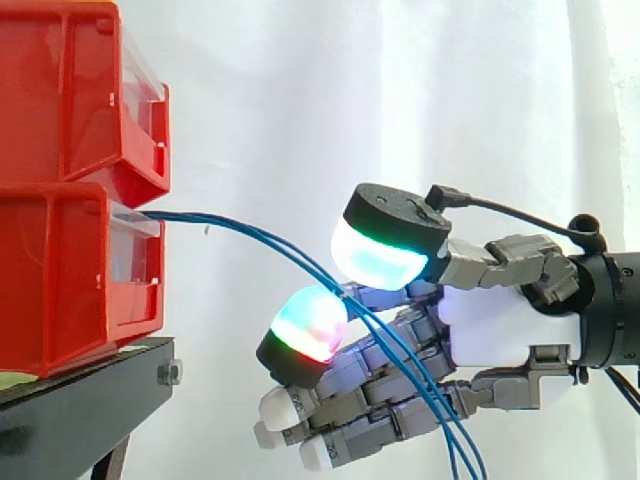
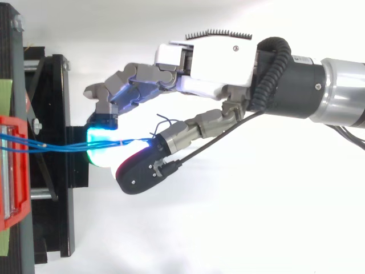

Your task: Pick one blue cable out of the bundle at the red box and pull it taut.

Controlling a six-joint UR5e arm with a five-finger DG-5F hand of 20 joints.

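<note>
Blue cables [image 1: 200, 217] run from the red box [image 1: 60, 280] ahead of the robot hand [image 1: 495, 325], apparently pinched between two glowing pads [image 1: 375, 262], then droop below its palm.

Side view looks level, close, red bins [image 1: 70, 270] at 9 o'clock. Top view looks down, sharing bins, blue cables [image 2: 51, 146], hand [image 2: 211, 63].

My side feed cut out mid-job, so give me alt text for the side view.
The hand, reaching in from the right, pinches thin blue cables between two glowing fingertip pads. The cables run in a gentle downward curve from the lower red plastic bin on the black stand to the pads, then hang down past the fingers.
</note>
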